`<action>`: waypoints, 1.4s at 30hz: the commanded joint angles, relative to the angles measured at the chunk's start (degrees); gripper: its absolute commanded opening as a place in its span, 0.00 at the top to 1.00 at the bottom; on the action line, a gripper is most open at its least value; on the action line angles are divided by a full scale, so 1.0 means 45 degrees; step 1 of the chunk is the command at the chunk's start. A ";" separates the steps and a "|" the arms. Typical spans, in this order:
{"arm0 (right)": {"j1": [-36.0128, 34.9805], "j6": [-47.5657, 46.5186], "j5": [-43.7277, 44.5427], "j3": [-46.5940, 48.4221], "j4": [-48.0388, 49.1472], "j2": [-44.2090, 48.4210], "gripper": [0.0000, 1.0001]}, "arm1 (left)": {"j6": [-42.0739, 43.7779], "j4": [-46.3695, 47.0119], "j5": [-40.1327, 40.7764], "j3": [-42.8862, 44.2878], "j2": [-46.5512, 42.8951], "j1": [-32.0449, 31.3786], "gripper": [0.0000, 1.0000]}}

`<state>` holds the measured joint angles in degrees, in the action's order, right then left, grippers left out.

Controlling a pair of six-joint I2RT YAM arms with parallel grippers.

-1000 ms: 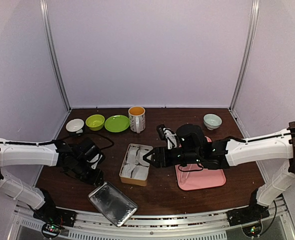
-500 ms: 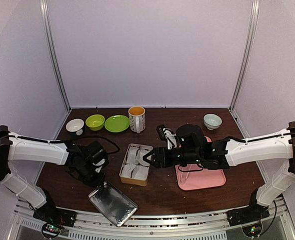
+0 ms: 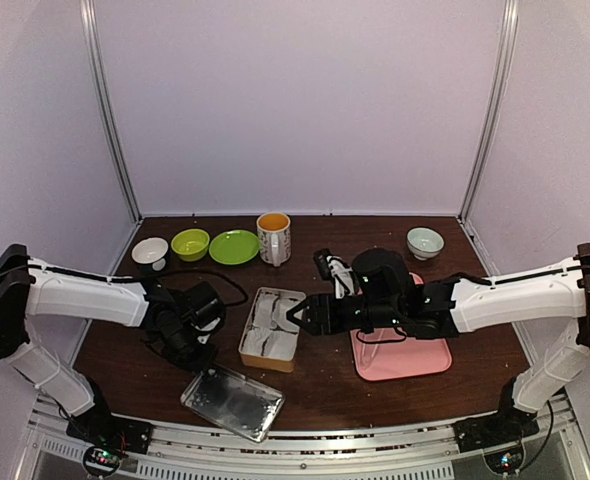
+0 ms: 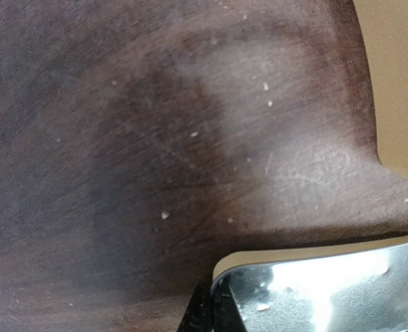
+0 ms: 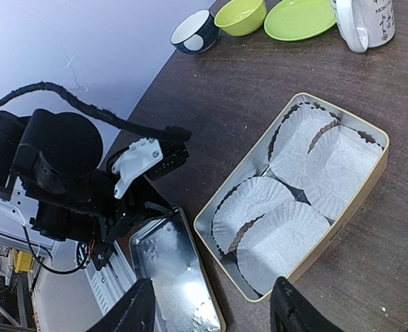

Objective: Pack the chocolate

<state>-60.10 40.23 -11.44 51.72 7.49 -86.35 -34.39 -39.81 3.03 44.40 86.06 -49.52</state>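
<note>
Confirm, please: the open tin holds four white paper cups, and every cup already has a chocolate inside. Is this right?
Not quite. The tin holds four white paper cups, but every cup is empty: no chocolate lies inside. The right wrist view shows it clearly.

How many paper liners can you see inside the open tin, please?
4, all inside the tin: two paper liners at the end nearer the mug, two at the other end. Others could be nested beneath them.
</note>
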 commanded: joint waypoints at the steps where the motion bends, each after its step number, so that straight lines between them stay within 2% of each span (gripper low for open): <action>1: 0.0015 -0.0203 0.0411 -0.0260 0.0021 0.0584 0.43 | 0.0229 -0.1322 0.0310 0.0501 -0.1356 0.0008 1.00; 7: 0.0015 -0.0593 0.0424 -0.0456 0.0263 0.1421 0.43 | 0.0848 -0.2509 -0.0763 0.1411 -0.3006 0.0003 1.00; 10: -0.0060 -0.1480 -0.0274 -0.0542 0.0907 0.2154 0.48 | 0.0804 -0.2812 -0.1208 0.1908 -0.3578 0.0008 1.00; 15: -0.0489 -0.3648 0.0508 0.0030 -0.0358 0.3597 0.44 | 0.0516 -0.2217 -0.1236 0.2197 -0.4639 0.0008 1.00; 19: -0.0488 -0.3991 0.1720 0.0439 -0.1450 0.4144 0.40 | -0.0320 -0.0537 -0.0966 0.1954 -0.5517 0.0101 1.00; 21: -0.0368 -0.3450 0.2364 0.0602 -0.1944 0.4373 0.29 | -0.0573 0.0561 -0.0513 0.1846 -0.5906 0.0164 1.00; 25: 0.0070 -0.2480 0.1472 0.0610 -0.1863 0.5081 0.14 | -0.0320 0.3085 0.1051 0.1438 -0.6661 0.0183 1.00; 28: 0.0244 -0.2320 0.0619 0.0895 -0.1912 0.5362 0.13 | 0.0597 0.5703 0.1834 0.0731 -0.7169 0.0169 1.00; 32: 0.0238 -0.2601 0.0313 0.1764 -0.3092 0.5306 0.14 | 0.1430 0.8453 0.3218 0.0285 -0.7642 0.0175 1.00; 38: 0.0241 -0.1924 -0.0174 0.1889 -0.3183 0.5446 0.14 | 0.3466 1.1257 0.5162 0.0194 -0.7893 0.0182 1.00; 42: 0.0222 -0.2985 -0.0688 0.1564 -0.2461 0.5588 0.15 | 0.4662 1.2222 0.4942 0.0394 -0.7895 0.0179 1.00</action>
<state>-59.22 30.09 -11.51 59.79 -5.45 -62.63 -20.86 3.20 22.55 45.58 51.13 -49.06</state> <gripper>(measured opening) 0.858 0.006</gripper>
